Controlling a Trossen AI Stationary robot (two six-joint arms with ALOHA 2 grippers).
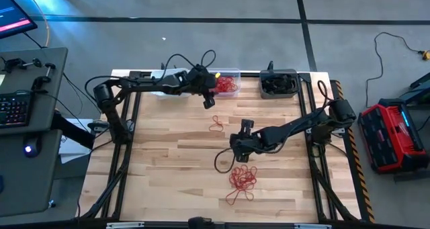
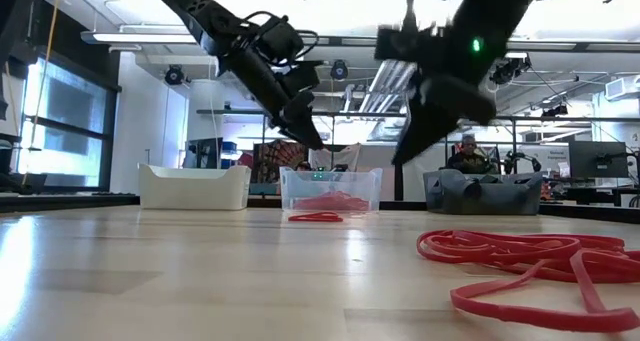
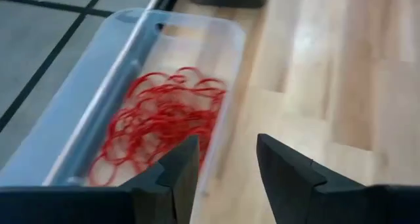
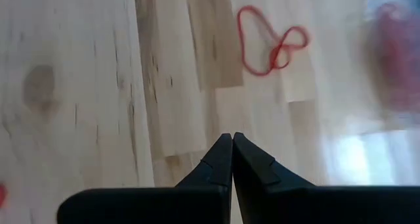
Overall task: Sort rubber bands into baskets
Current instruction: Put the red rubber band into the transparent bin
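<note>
Red rubber bands (image 3: 161,122) lie in the clear basket (image 1: 226,82) at the table's far edge. My left gripper (image 3: 226,155) hangs open just above that basket's near rim, with nothing between its fingers. The white basket (image 2: 194,186) stands left of the clear one and the dark grey basket (image 1: 279,83) right of it. A single loose red band (image 1: 216,125) lies on the table's middle. A bigger red pile (image 1: 242,178) lies nearer the front. My right gripper (image 4: 233,137) is shut and empty above the table between the two.
The three baskets line the far edge of the wooden table (image 1: 175,155). Black cables (image 1: 220,163) loop over the left arm (image 1: 191,58) and beside the right gripper. Bare wood lies at the table's left and right. A person (image 2: 465,153) sits in the room behind.
</note>
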